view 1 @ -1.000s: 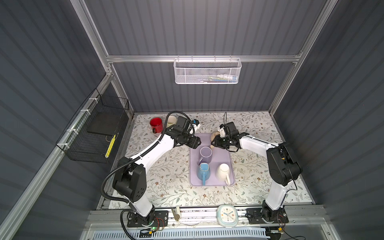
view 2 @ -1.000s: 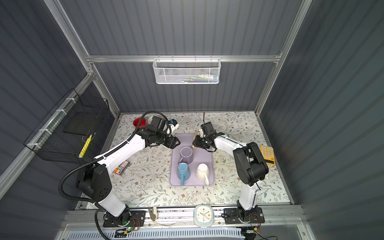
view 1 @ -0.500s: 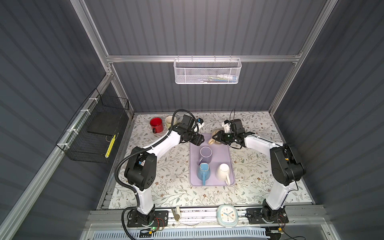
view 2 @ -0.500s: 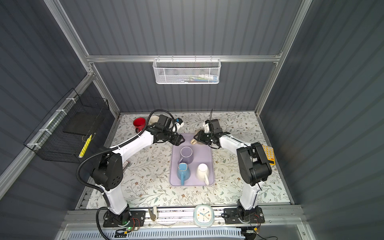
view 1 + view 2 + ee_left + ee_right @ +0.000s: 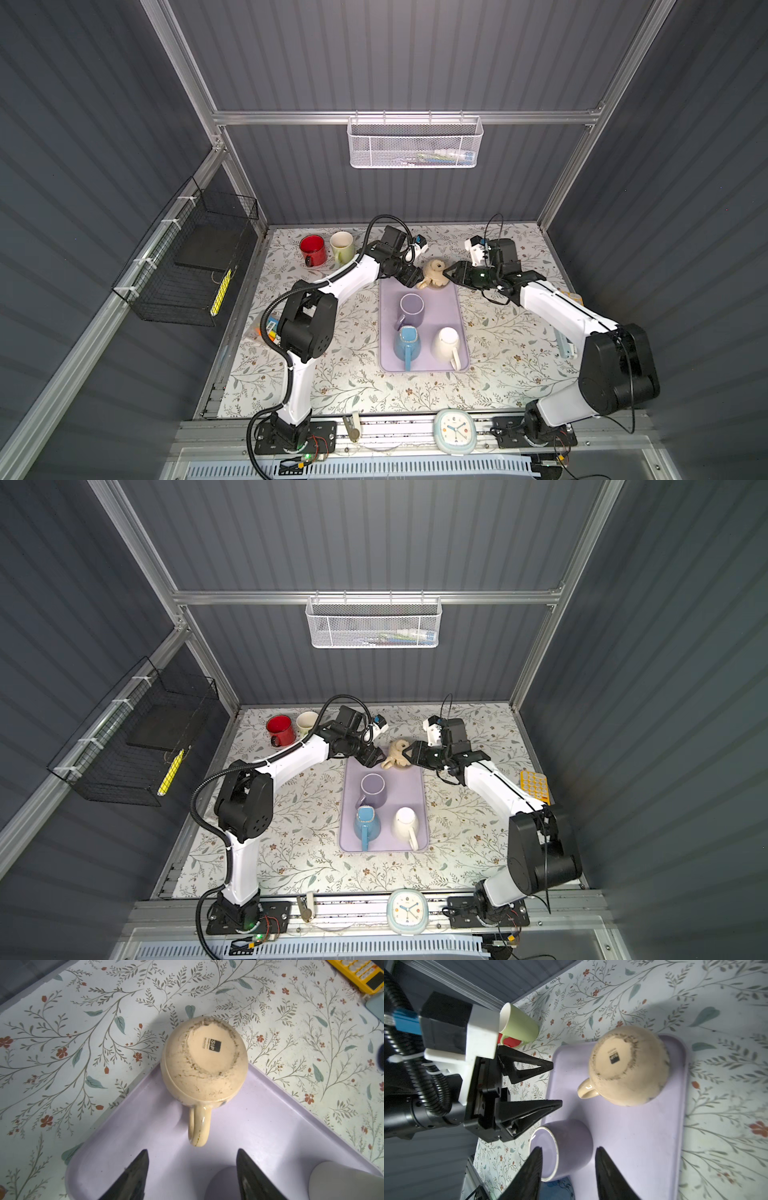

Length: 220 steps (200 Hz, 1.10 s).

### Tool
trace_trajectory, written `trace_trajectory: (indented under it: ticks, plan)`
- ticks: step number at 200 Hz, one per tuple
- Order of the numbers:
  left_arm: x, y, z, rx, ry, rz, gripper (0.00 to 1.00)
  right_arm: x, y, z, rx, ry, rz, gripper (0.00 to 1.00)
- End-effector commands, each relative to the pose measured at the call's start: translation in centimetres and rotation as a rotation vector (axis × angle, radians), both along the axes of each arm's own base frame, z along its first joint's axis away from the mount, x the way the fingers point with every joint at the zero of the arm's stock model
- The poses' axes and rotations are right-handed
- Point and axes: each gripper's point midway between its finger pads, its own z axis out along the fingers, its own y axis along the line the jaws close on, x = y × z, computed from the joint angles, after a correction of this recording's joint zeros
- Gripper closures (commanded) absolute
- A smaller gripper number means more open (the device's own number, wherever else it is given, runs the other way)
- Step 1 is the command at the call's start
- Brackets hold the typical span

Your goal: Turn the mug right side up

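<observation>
Surface: table [image 5: 498,332] under a pale cloth printed with leaves and small red flowers. Room: dark ribbed walls in an aluminium frame; white mesh basket [image 5: 413,143] on the back wall; black wire basket [image 5: 187,266] on the left wall.

Task item: beige mug [image 5: 435,272], upside down at the far end of the lavender tray [image 5: 451,307], close to its rim. The stained base with its dark label faces up and the mouth faces down, so the long axis is near vertical. The mug sits between the two pairs of fingers. Its handle points at the gap between the left fingers [image 5: 137,1169], just short of their tips.

Left gripper [image 5: 413,277]: fingers spread, nothing between them.
Right gripper [image 5: 451,275]: fingers [image 5: 606,1169] parted and empty, tips close beside the mug's opposite flank.

Also on the tray, on the near side of both sets of fingertips:
- purple mug [image 5: 411,309], closest to them
- blue mug [image 5: 406,343]
- white mug [image 5: 445,343]

Off the tray:
- red mug [image 5: 312,249] and green mug [image 5: 343,246], behind the left fingers at the far left corner
- yellow item [image 5: 534,785], at the right edge
- clock [image 5: 454,430], on the front rail
</observation>
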Motion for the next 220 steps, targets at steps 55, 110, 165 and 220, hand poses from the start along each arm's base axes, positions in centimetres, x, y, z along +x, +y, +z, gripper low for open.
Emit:
trace_trajectory:
  ticks: [55,110,165,220]
  plan:
    - [0.5,-1.7,-1.3,0.060,-0.037,-0.087,0.33,-1.5,-3.4,-1.4,-0.062,0.023,-0.060,0.55]
    - [1.1,-1.7,-3.3,0.138,-0.026,-0.100,0.34,-1.4,-5.2,-2.2,-0.081,0.038,-0.091,0.55]
    - [1.6,-1.7,-4.5,0.190,-0.008,-0.114,0.35,-1.5,-7.0,-1.8,-0.086,0.026,-0.133,0.54]
    - [1.9,-1.8,-5.8,0.225,0.000,-0.116,0.37,-1.7,-8.2,-1.7,-0.091,0.019,-0.166,0.54]
